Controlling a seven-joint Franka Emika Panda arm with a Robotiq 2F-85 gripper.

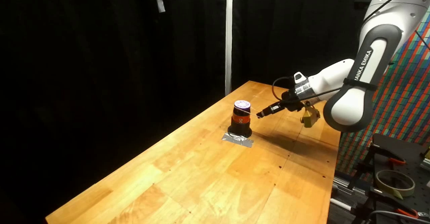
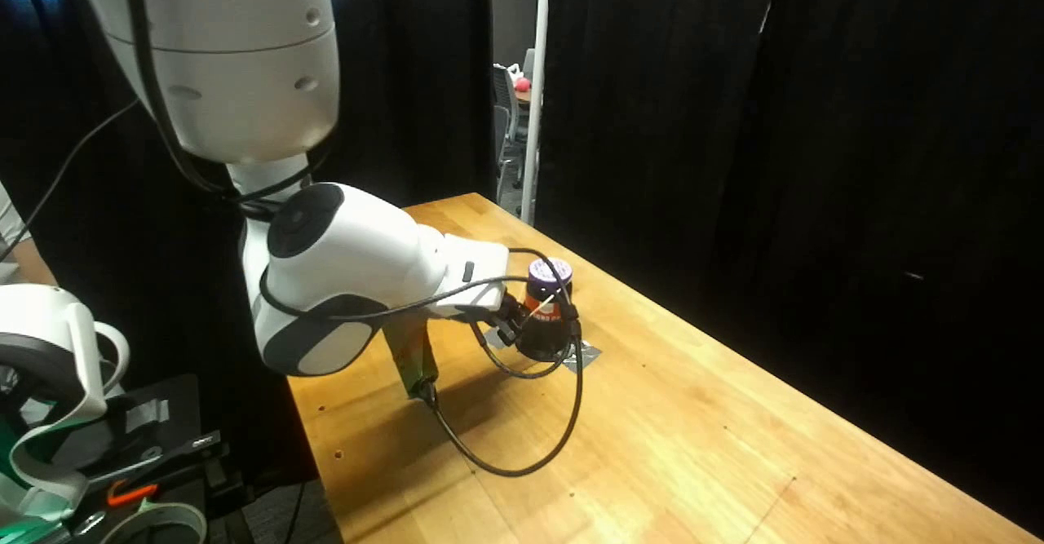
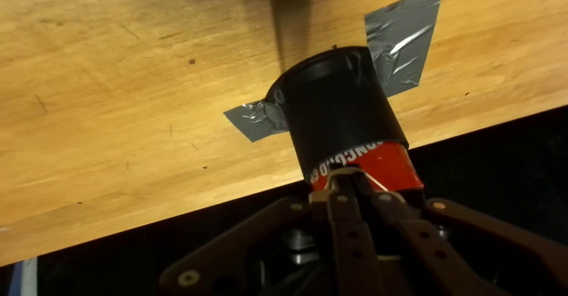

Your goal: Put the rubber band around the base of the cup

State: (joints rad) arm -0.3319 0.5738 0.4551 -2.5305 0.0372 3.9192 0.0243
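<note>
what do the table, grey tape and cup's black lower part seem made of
Table: wood, apparently varnished; grain, joined boards and sheen show.
Grey tape: probably plastic-coated duct tape; silvery, shiny creases.
Cup's black lower part: likely plastic, smooth, soft sheen and no grain; painted metal possible.

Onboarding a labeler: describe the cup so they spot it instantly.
On the wooden table, find the silver tape. The cup stands upright there: unlike the black fingers nearby, it has an orange-red label and a purple-and-white top.
</note>
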